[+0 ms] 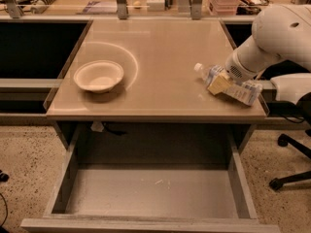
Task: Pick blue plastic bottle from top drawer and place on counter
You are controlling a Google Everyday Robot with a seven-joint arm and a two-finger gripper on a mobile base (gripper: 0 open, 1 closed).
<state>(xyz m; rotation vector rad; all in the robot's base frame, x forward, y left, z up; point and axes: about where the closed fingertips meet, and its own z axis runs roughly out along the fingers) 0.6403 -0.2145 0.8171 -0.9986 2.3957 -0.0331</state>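
Observation:
The blue plastic bottle, clear with a white cap and a pale label, lies tilted at the right edge of the counter, cap pointing left. My gripper comes in from the right on a white arm and is opening around the bottle's upper body, one yellowish finger across its front. The bottle's lower end is at or just above the tabletop. The top drawer is pulled wide open below the counter, and its grey floor holds nothing.
A white bowl sits on the counter's left side. Dark recessed shelves flank the counter on both sides. An office chair base stands on the floor at the right. Clutter lines the back ledge.

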